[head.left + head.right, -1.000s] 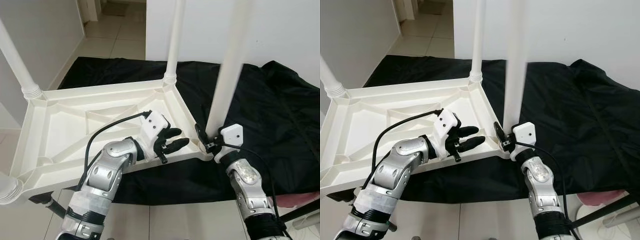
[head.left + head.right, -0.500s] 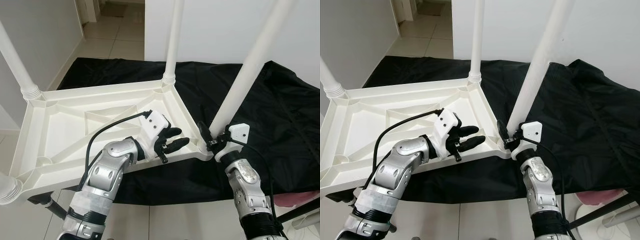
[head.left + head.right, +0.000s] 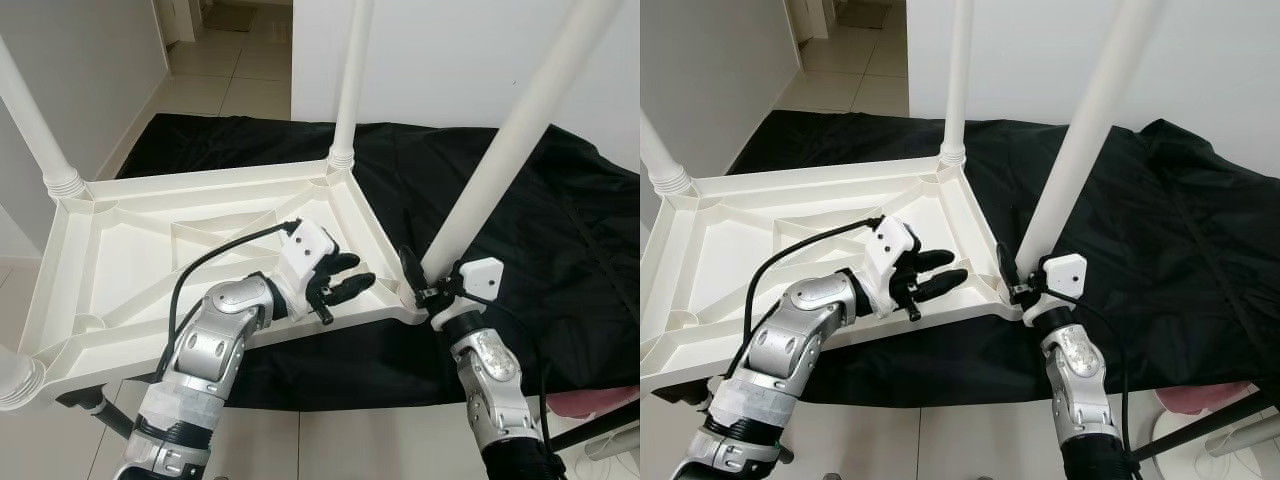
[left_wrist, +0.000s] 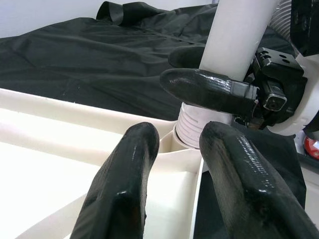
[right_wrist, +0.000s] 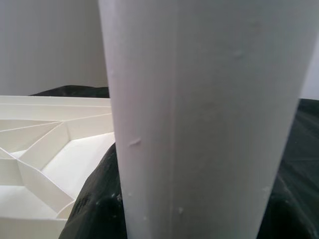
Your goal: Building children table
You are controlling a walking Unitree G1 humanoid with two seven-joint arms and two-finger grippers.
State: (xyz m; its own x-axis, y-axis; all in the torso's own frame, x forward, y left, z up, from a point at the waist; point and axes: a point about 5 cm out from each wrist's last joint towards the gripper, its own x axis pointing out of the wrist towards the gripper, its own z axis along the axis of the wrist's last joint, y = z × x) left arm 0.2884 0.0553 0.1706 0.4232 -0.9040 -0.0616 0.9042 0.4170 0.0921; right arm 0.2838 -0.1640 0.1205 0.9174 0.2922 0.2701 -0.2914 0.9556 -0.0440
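Observation:
The white plastic table top [image 3: 150,260] lies upside down on a black cloth. Two legs stand screwed in at its far corners [image 3: 38,130] [image 3: 350,90], and a third shows at the near left corner [image 3: 18,380]. A fourth white leg [image 3: 510,140] leans to the right, its threaded end [image 4: 192,130] at the near right corner socket. My right gripper [image 3: 424,285] is shut on this leg just above its base. My left gripper [image 3: 345,285] is open, hovering over the table's near rim beside that corner, with nothing between its fingers [image 4: 124,189].
The black cloth [image 3: 540,250] covers the surface to the right and behind. A white wall rises behind it, and tiled floor [image 3: 230,70] leads to a doorway at the far left. A pink object [image 3: 592,400] sits low at the right edge.
The leg in my right gripper has tipped from nearly upright to leaning right, and the right wrist has turned with it. My left gripper has barely moved.

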